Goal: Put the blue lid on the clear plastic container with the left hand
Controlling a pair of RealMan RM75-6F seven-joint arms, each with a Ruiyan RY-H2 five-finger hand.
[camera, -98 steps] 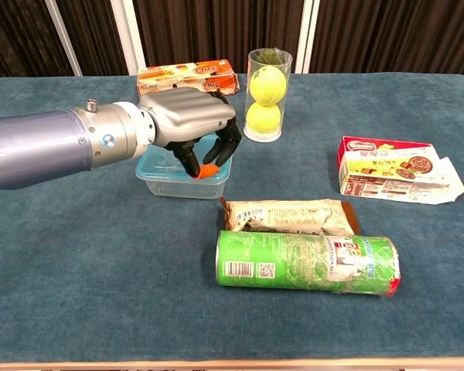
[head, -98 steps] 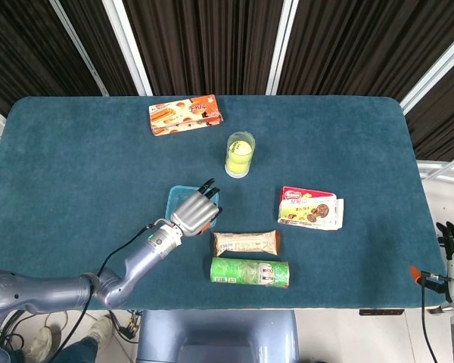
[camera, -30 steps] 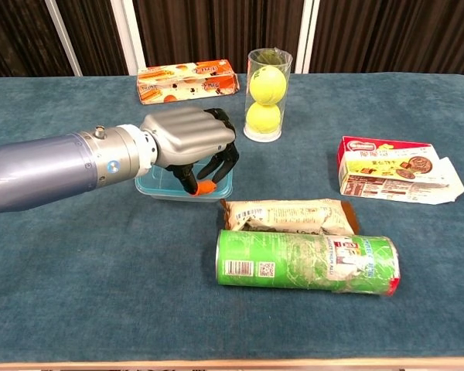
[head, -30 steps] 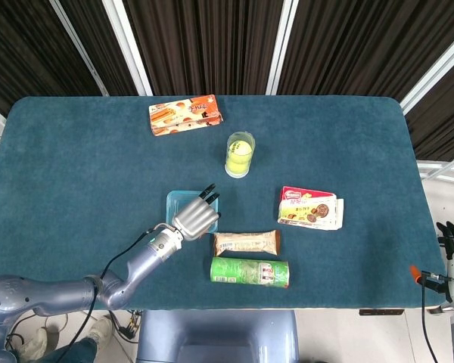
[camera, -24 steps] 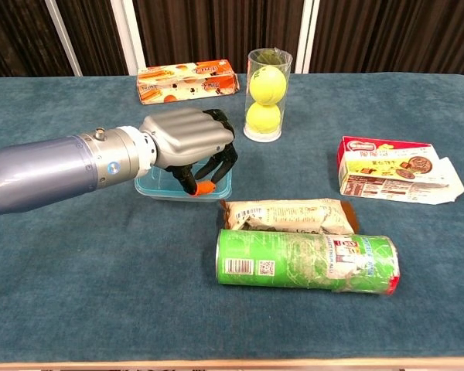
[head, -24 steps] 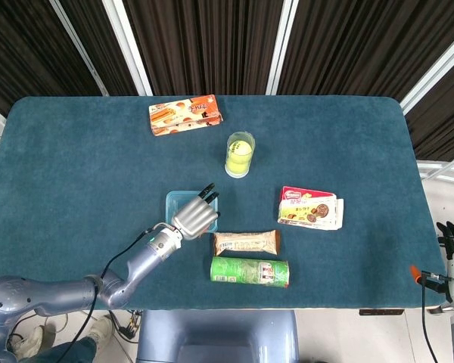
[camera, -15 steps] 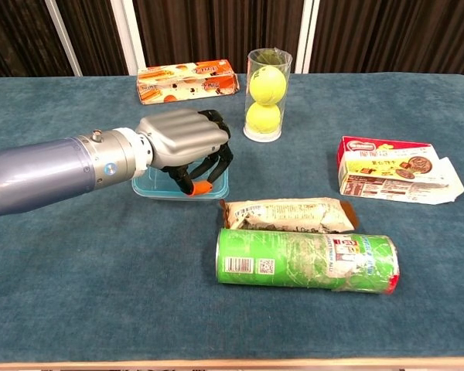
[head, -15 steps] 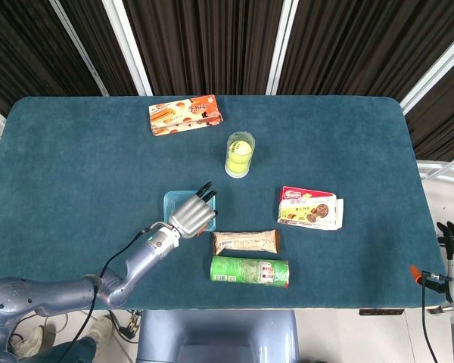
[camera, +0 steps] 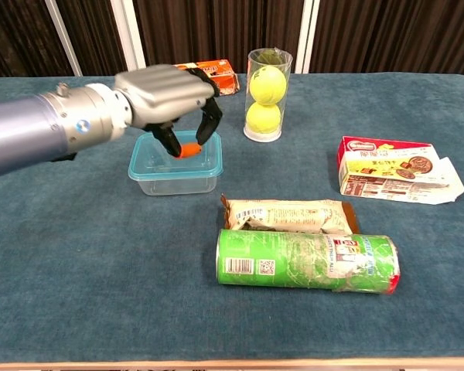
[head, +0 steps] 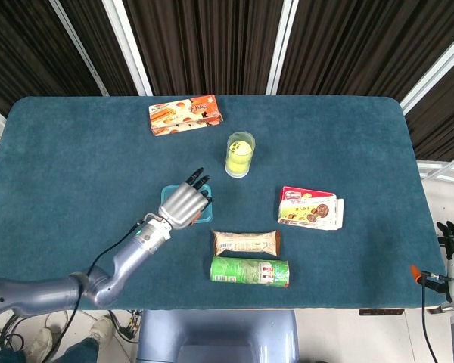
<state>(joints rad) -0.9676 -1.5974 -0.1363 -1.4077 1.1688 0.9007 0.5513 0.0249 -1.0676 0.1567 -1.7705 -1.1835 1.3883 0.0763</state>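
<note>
While the blue lid (camera: 175, 161) appears seated on the clear container (camera: 174, 178) on the bench (camera: 77, 255), the left robot hand (camera: 170, 97) hovers just above, fingers loosely curled, holding nothing; pressing the edges down likely remains.

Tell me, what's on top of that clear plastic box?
A blue lid sits on the box. The left hand hovers above it, empty. In the overhead view the hand covers much of the lid.
</note>
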